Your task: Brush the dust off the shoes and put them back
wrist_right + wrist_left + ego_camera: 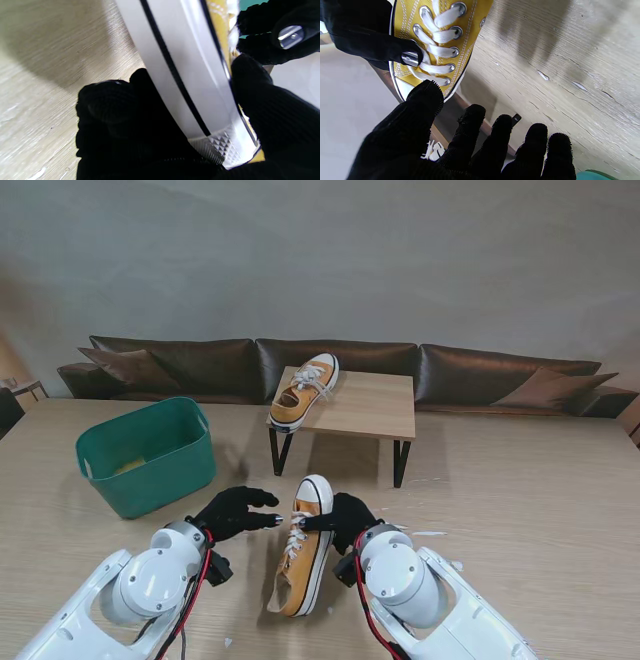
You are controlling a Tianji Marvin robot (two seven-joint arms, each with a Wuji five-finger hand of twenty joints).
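While the right hand [345, 518] clamps the near shoe [305, 545] by its sole edge, with fingers under the white rubber and the thumb pressed on the yellow upper, that shoe is held tipped on its side above the table [520, 510], just nearer to me than the small wooden bench [365, 405]. Its long axis runs from the toe, pointing toward the bench, back to the heel, which lies closest to me between the two arms. The left hand [235, 510] holds nothing; its bristled fingers [475, 125] are spread, and the thumb points at the laces [437, 52] from the shoe's left side, stopping just short of them. So the laced top faces the left hand, and strokes along toe-to-heel look like the move that hand is best placed for. The second shoe [303, 388] rests on the bench's left end, toe away from me. A green basin [150, 452] sits to the left of the bench, well apart from the shoe. White flecks lie scattered on the table near the right arm.
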